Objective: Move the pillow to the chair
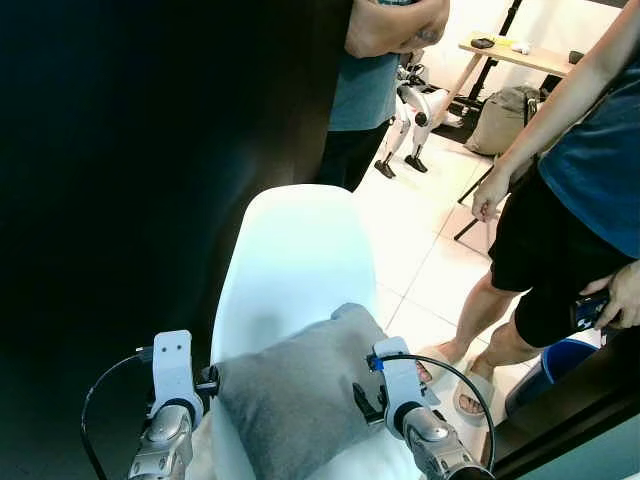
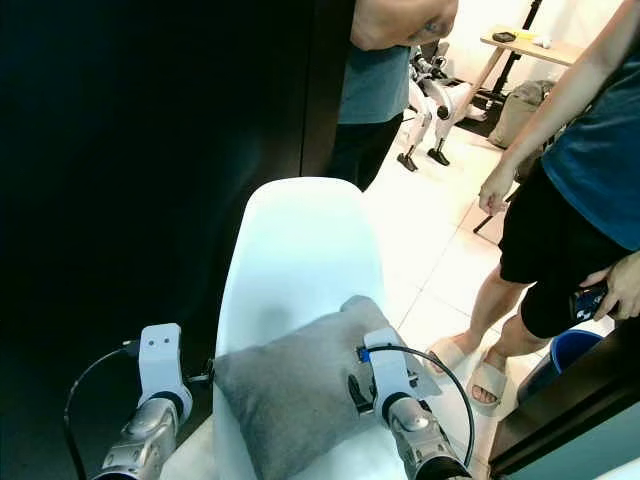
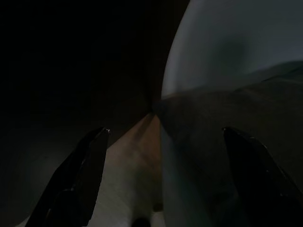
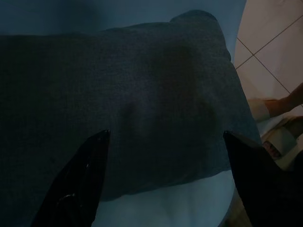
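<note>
Pillow (image 1: 300,395): grey, lying on the seat of the white chair (image 1: 300,250), so I judge the move all but done; only backing the arms away is left.

Head views: left gripper (image 1: 208,380) at the pillow's left edge, right gripper (image 1: 368,398) at its right edge. One person stands on the tiles just right of the chair, feet close by, another behind the chair; a small robot (image 1: 415,110) and bag (image 1: 505,118) lie farther off.

Left wrist view: fingers (image 3: 80,175) spread wide, pillow corner between them, nothing held.

Right wrist view: fingers (image 4: 78,182) likewise apart over the pillow, unclamped; I note a sandalled foot (image 4: 279,142) beside the seat.
</note>
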### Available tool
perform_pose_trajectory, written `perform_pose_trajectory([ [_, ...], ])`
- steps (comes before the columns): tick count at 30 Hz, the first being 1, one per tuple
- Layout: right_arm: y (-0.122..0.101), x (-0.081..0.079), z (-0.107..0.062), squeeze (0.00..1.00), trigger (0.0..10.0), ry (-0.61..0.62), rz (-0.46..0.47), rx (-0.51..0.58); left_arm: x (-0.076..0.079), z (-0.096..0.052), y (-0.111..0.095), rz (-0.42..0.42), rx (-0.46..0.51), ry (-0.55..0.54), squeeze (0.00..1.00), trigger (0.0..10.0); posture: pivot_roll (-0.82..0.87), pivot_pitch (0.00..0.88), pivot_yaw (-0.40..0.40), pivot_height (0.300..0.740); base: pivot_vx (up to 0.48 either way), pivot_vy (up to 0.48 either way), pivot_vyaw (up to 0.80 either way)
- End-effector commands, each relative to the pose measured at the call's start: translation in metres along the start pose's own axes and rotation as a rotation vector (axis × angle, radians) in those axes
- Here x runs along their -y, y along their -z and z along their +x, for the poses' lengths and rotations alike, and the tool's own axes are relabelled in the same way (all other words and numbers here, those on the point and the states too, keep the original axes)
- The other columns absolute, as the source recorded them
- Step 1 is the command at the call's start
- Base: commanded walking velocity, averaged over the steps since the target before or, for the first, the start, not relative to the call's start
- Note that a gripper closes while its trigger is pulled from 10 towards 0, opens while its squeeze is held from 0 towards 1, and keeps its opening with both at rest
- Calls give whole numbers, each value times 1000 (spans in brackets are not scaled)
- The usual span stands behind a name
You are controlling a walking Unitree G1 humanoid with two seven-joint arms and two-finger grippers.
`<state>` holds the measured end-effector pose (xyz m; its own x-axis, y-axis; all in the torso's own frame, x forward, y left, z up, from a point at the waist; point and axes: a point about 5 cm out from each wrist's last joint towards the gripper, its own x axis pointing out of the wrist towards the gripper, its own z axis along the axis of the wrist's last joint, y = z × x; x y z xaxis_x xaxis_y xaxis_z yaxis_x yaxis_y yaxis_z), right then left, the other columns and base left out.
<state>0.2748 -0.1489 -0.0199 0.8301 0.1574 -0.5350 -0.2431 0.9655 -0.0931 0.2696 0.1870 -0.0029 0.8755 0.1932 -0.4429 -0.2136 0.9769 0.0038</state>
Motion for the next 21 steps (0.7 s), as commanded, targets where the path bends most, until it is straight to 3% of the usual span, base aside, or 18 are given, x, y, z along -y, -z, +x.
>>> perform_pose_trajectory([
  [1, 2, 6, -1, 0, 10000, 31, 25, -11, 2, -2, 8, 31, -32, 12, 0, 10000, 146, 42, -121, 740, 0, 0, 0],
  [13, 5, 2, -2, 0, 10000, 56, 68, -7, -2, 0, 6, 70, -33, 49, 0, 10000, 151, 54, -51, 740, 0, 0, 0],
  [21, 4, 4, -2, 0, 10000, 60, 69, 4, -4, -2, 3, 26, -8, 37, 0, 10000, 149, 46, -52, 740, 0, 0, 0],
])
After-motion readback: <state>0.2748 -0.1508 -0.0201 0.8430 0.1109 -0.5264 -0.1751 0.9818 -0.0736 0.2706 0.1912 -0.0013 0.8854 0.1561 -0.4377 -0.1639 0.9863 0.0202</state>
